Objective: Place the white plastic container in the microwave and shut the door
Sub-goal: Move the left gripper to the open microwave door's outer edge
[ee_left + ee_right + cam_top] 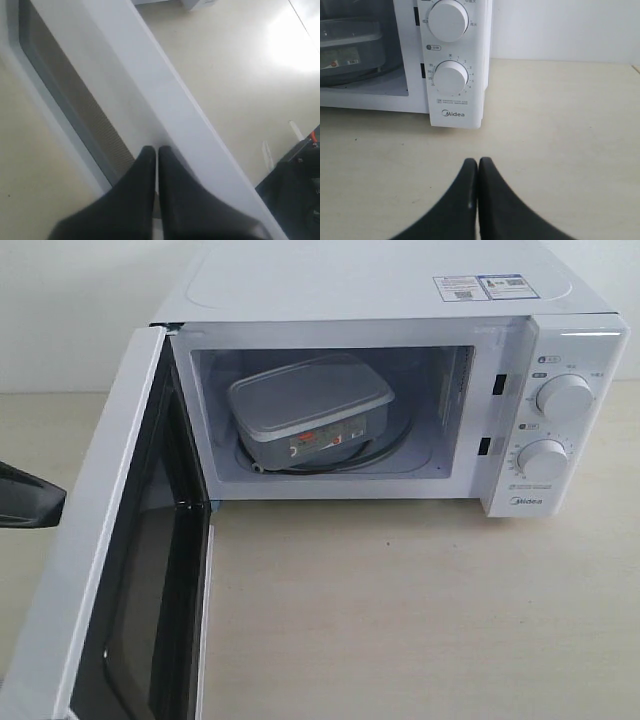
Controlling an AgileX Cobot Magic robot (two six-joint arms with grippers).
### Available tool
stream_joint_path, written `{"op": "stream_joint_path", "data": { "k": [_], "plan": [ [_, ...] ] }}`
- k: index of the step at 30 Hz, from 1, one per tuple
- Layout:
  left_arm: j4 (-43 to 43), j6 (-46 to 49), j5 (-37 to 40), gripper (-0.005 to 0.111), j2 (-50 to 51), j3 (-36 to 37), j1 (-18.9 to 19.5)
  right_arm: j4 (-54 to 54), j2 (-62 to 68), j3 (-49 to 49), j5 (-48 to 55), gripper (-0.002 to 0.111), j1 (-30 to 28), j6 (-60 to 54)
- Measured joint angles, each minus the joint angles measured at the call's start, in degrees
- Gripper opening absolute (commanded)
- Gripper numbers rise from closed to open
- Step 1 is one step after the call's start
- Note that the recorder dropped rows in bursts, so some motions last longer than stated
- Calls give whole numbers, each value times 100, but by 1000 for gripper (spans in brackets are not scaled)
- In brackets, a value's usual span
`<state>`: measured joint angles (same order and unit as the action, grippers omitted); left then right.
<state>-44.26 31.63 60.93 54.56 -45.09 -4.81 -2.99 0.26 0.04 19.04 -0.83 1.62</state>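
With the white plastic container [310, 405] inside the microwave [400, 280], my left hand [158, 149], fingers pressed together, sat by the outer face of the open door [100, 530], where a glancing push might slide off and leave it ajar.

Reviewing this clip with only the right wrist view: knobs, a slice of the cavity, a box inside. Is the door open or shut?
Observer: Open. The door stands swung wide in the exterior view.
Operator: Is the box fully in?
Observer: Yes. The white plastic container sits wholly inside the microwave, lid on, turned at an angle.
Operator: And the left gripper?
Observer: The left gripper is shut, its tips at the door's outer face beside the mesh window; contact I cannot tell.
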Motion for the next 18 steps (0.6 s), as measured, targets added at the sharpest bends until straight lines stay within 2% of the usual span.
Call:
{"op": "stream_joint_path", "data": {
  "k": [11, 18],
  "plan": [
    [-178, 64, -572, 4, 549, 0, -685, 0, 0, 0, 0, 0, 0, 0],
    [-1089, 951, -1170, 4, 1255, 0, -1145, 0, 0, 0, 0, 0, 0, 0]
  ]
}}
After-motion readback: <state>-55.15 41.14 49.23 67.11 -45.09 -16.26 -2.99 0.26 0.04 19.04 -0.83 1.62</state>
